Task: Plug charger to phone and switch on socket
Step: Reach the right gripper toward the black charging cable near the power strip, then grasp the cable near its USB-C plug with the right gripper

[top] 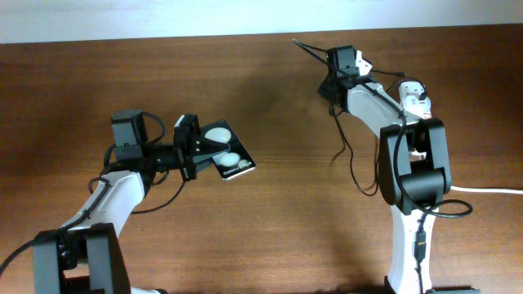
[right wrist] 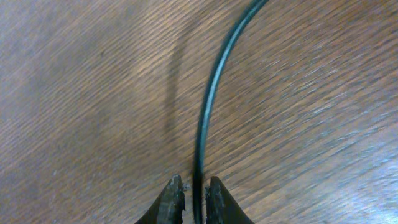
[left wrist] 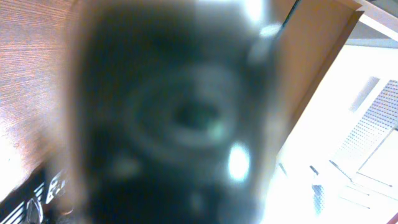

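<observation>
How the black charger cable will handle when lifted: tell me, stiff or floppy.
Probably floppy: the charger cable curves in a loose arc away from the right gripper. Likely light, being so thin. In the overhead view its short free tip sticks out straight, so it may hold aim.

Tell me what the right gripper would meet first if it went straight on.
Likely the bare wooden table; the right gripper, closing on the charger, has nothing else ahead, though depth is unclear.
</observation>
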### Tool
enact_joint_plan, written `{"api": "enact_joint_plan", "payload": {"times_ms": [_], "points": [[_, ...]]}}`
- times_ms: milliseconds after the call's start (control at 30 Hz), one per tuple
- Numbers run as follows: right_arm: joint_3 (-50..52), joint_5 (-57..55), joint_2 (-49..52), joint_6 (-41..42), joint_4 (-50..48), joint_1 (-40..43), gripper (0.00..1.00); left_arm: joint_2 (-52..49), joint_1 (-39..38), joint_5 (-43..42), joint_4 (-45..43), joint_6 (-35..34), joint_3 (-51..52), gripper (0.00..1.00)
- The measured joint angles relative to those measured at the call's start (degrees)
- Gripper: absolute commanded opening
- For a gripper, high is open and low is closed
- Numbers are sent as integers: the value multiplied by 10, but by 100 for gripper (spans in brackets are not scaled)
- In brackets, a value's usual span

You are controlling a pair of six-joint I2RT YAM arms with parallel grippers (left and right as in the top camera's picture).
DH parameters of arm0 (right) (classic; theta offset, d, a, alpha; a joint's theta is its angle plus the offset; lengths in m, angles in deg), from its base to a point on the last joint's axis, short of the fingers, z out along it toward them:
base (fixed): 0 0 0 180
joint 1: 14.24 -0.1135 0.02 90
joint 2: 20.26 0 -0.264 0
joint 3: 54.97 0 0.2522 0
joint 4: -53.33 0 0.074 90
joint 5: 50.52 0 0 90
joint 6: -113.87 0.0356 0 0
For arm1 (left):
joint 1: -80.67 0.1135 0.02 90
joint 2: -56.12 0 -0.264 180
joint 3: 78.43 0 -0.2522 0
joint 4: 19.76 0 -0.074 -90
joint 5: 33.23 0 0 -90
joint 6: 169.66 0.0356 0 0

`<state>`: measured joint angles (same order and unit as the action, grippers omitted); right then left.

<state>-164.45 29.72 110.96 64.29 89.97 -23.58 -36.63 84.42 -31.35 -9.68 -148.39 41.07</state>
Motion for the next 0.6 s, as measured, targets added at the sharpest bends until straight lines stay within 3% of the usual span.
{"api": "enact_joint_plan", "payload": {"times_ms": [33,167,333,433,467,600], "points": [[0,54,0,-25,10,0,4,0,0,0,0,0,0,0],[-26,222,-13,-129,265,-3,4,0,0,0,0,0,0,0],[-16,274,-9,-296,493,-53,5,0,0,0,0,0,0,0],[-15,274,-6,-344,523,-112,45,0,0,0,0,0,0,0],[-15,272,-6,-351,522,-126,64,0,0,0,0,0,0,0],[-16,274,-10,-360,516,-139,79,0,0,0,0,0,0,0]]}}
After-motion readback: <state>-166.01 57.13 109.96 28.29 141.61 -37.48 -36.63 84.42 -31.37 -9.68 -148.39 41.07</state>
